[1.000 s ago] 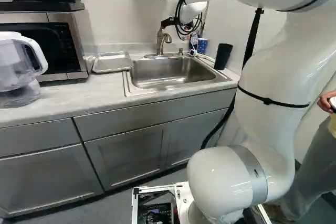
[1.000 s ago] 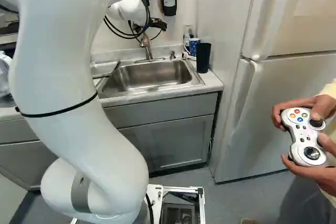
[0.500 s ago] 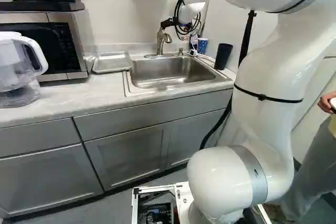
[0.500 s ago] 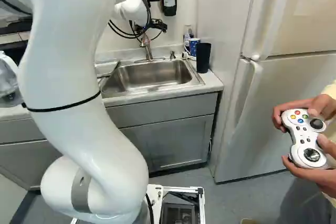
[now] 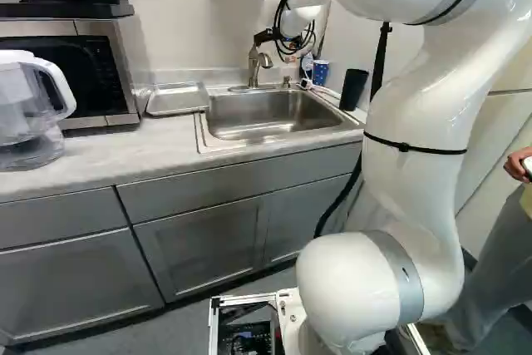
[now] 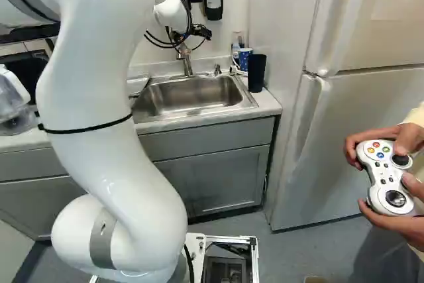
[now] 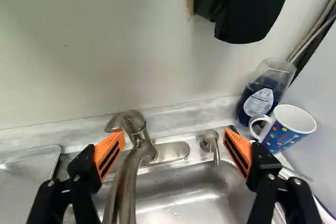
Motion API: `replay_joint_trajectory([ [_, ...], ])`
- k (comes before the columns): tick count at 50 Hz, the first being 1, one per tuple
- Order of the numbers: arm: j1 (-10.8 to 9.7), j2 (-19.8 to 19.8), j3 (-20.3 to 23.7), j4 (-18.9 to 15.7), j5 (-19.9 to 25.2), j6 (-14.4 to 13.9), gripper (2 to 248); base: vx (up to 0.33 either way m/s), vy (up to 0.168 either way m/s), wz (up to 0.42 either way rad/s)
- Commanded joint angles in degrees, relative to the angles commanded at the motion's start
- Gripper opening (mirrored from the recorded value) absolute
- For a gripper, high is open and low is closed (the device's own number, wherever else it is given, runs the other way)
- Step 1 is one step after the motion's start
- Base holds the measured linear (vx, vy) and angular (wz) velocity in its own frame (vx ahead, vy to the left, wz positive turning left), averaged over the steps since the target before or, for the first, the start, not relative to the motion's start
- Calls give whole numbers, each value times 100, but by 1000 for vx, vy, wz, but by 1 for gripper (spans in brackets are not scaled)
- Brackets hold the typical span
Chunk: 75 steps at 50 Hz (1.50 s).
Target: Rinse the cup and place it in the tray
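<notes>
My gripper (image 7: 174, 136) is hanging over the sink, its two fingers standing wide apart, with nothing held between the orange pads (image 7: 238, 153). Nearest, the faucet (image 7: 123, 192) is curving up between them, and the basin (image 7: 178, 203) is lying underneath. Off the gripper's left, the metal tray (image 7: 23, 182) is waiting on the worktop (image 5: 100, 147). A little ahead, the small pump (image 7: 211, 141) is standing just inside the right finger's line.

The polka-dot mug (image 7: 286, 129) is sitting outside that finger, ahead and to the gripper's right, with its handle pointing back toward the gripper. I'm taking this as the cup, and I'm judging that the next move is at the faucet: turning the water on, while the mug is staying where it is. The dark tumbler (image 6: 257, 73) is standing farther to the gripper's right, so overshooting the mug later might be risking a knock. Behind the mug, a blue-filled bottle (image 7: 262, 98) is crowding it, while the black wall dispenser (image 7: 247, 19) is hanging higher beyond the gripper.
</notes>
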<state>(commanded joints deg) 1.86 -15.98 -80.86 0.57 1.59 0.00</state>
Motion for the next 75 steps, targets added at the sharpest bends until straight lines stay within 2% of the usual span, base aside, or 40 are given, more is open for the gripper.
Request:
replay_joint_trajectory([
  [24,13,-316,-365,0,2,0,247,0,0,0],
  [75,49,-524,-609,0,486,0,247,0,0,0],
])
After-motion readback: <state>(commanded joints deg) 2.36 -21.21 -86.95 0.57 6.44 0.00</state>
